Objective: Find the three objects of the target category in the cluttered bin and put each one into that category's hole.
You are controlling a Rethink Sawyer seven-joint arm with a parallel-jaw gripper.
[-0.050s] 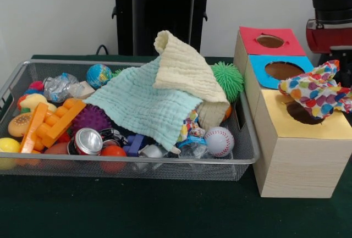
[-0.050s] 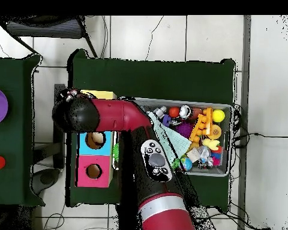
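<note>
Dark green cloth covers the counter [image 1: 165, 210], and on it stands a shallow silver wire-mesh bin [image 1: 137, 166] heaped with small toys, with a row of pale wooden boxes just beside it. Each box has a coloured top with a hole: a red-topped box [image 1: 258, 51] farthest back, a blue-topped box [image 1: 264, 76] in the middle, and a yellow-topped box [image 1: 319, 128] nearest the camera. A multicoloured polka-dot cloth [image 1: 316, 90] hangs from the gripper above the yellow box's hole, not yet in it, so judging by that, cloths are the target category and this first one is about to go in. Two more cloths are in the bin: a mint-green waffle cloth [image 1: 146, 106] spread over the middle of the clutter and a cream-yellow waffle cloth [image 1: 184, 70] draped on top of it, its corner sticking up. Both appear untouched, so less than a third of the job looks done, with two pieces left to lift out and carry over. Around them sit a white baseball [image 1: 219, 141], a green spiky ball [image 1: 228, 79], a silver drink can [image 1: 87, 141] and an orange plastic toy [image 1: 52, 122], none of which need moving. In the overhead view the red and black arm [image 2: 119, 115] reaches over the boxes, but its black wrist hides the tool, and I cannot tell whether it is wide or narrow.
</note>
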